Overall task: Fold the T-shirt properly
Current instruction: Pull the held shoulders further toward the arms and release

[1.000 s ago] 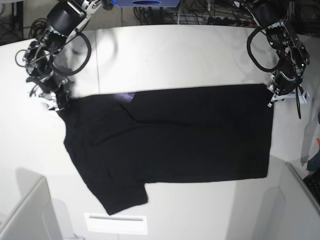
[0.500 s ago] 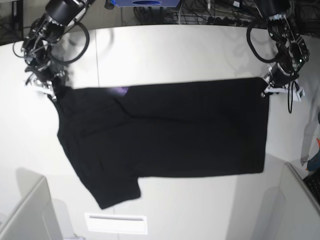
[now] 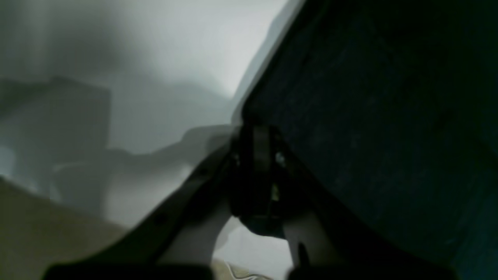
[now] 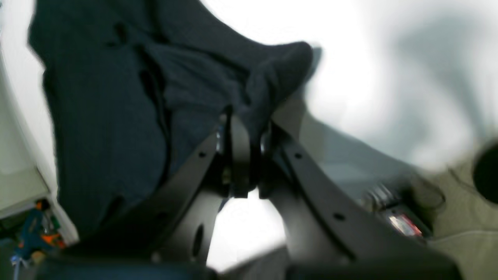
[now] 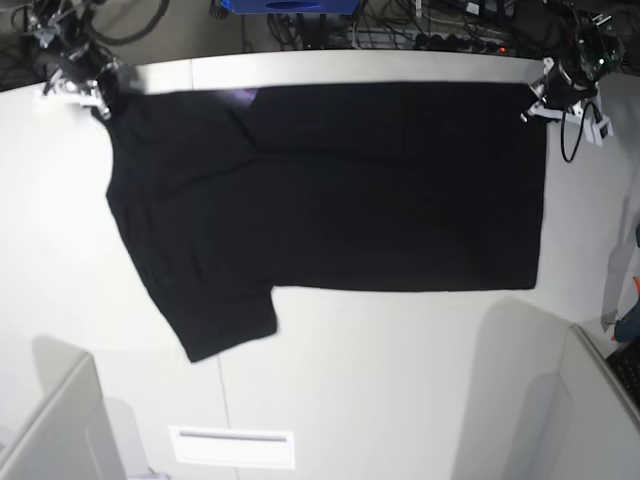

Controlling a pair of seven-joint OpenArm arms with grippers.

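While both claws, left (image 5: 540,95) and right (image 5: 98,95), pinch the T-shirt (image 5: 330,190) corners, uneven pulling could skew it.

A: What was around the setup?

B: A white table (image 5: 350,380) with a seam running front to back, evenly lit and a bit glossy. Tangled black cables (image 5: 400,35) and a blue box (image 5: 290,5) sat behind the far edge.

A: And up front?

B: Grey partition panels (image 5: 50,430) at both near corners, plus a white label strip (image 5: 232,446).
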